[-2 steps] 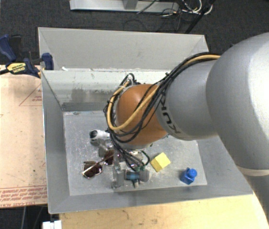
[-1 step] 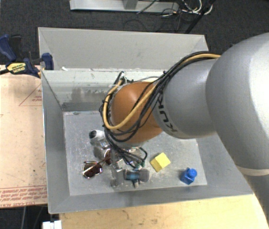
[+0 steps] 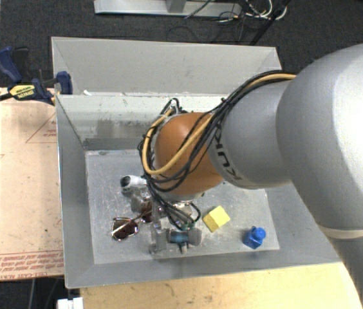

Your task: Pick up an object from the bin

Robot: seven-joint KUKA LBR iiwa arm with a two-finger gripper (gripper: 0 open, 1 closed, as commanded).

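The gripper (image 3: 172, 237) sat between brown sunglasses (image 3: 126, 227) and a yellow block (image 3: 216, 218); open or closed, impossible to tell. The arm (image 3: 265, 140) read "KU".

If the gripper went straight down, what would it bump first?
Probably the bin floor under the gripper, between the brown sunglasses and the yellow block; depth is unclear.

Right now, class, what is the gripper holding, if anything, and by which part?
Cannot be told: the gripper sits low between brown sunglasses and a yellow block.
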